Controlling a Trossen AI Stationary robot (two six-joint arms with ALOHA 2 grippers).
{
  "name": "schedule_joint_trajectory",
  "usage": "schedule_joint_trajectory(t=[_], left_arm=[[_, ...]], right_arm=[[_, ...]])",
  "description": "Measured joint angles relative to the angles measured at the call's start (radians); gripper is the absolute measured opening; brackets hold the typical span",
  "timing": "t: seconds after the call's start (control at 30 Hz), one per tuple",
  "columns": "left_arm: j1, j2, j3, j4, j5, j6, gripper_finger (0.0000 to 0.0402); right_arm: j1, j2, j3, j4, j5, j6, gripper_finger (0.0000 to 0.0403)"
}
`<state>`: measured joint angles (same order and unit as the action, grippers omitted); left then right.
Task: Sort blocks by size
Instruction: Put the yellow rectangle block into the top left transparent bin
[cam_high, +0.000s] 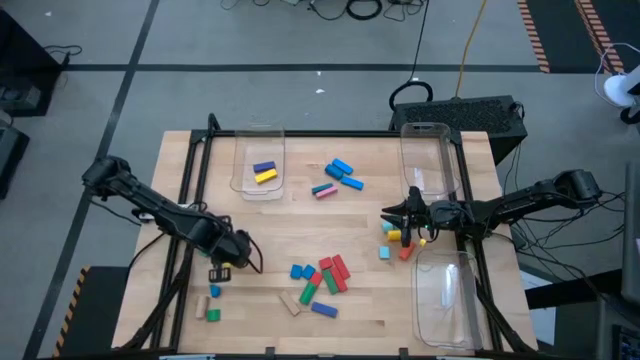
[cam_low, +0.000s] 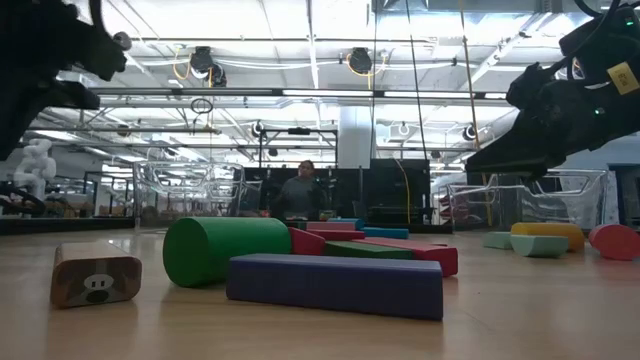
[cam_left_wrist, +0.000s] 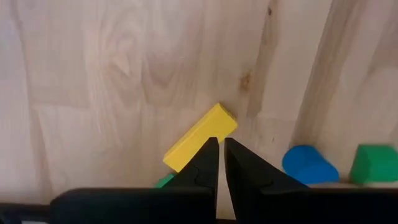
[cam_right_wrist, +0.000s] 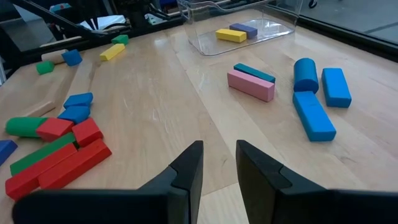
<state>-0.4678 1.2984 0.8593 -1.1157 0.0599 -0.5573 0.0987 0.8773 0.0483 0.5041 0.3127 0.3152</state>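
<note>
Small coloured blocks lie in loose groups on the wooden table. My left gripper (cam_high: 220, 268) (cam_left_wrist: 221, 144) points straight down at the near left, over one end of a yellow bar (cam_left_wrist: 196, 140) that lies flat. Its fingers stand only a narrow slit apart, with nothing between them. A blue cylinder (cam_left_wrist: 309, 165) and a green block (cam_left_wrist: 373, 163) lie just beside it. My right gripper (cam_high: 388, 213) (cam_right_wrist: 219, 152) hangs mostly shut and empty above the table at the right, pointing toward the left, over a few small blocks (cam_high: 393, 236). My left gripper comes from above at the yellow bar's end (cam_left_wrist: 214, 127). In the wrist view its fingertips overlap that end, and I cannot tell whether they touch it. The bar lies flat on the table.
A heap of red, green and blue blocks (cam_high: 322, 280) lies near the table's middle front. Blue, pink and teal blocks (cam_high: 338, 176) lie farther back. A clear bin (cam_high: 258, 165) at the back holds a yellow and a blue block. Two more clear bins (cam_high: 428, 150) (cam_high: 447, 300) stand at the right.
</note>
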Motion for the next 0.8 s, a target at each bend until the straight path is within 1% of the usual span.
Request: schedule_joint_trajectory(t=[0.1,0.17,0.23,0.33,0.4,0.47,0.53,0.57,0.63,0.8], left_arm=[[0.001,0.05,0.0,0.014,0.047,0.065,0.0035],[0.002,0.092,0.0,0.014,0.074,0.087,0.0051],[0.003,0.139,0.0,0.013,0.1,0.105,0.0077],[0.0,0.213,0.0,0.011,0.111,0.147,0.0129],[0.0,0.257,0.0,0.007,0.088,0.172,0.0164],[0.0,0.291,0.0,0.002,0.034,0.184,0.0197],[0.001,0.315,0.0,-0.004,-0.013,0.21,0.0223],[0.001,0.324,0.0,-0.004,-0.018,0.23,0.0234],[0.001,0.338,0.001,-0.005,-0.017,0.265,0.0245],[0.001,0.349,0.001,-0.009,0.011,0.286,0.0248]], right_arm=[[0.0,0.0,0.0,0.0,0.0,-0.011,0.0079],[0.0,0.0,0.0,0.0,0.0,-0.013,0.008],[0.0,0.0,0.0,0.0,0.0,-0.014,0.008],[0.0,0.0,0.0,0.0,0.0,-0.017,0.008],[0.0,0.0,0.0,0.0,0.0,-0.017,0.008],[0.0,0.0,0.0,0.0,0.0,-0.017,0.008],[0.0,0.0,0.0,0.0,0.0,-0.017,0.0079],[0.0,0.0,0.0,0.0,0.0,-0.017,0.008],[0.0,0.0,0.0,0.0,0.0,-0.017,0.008],[0.0,0.0,0.0,0.0,0.0,-0.018,0.008]])
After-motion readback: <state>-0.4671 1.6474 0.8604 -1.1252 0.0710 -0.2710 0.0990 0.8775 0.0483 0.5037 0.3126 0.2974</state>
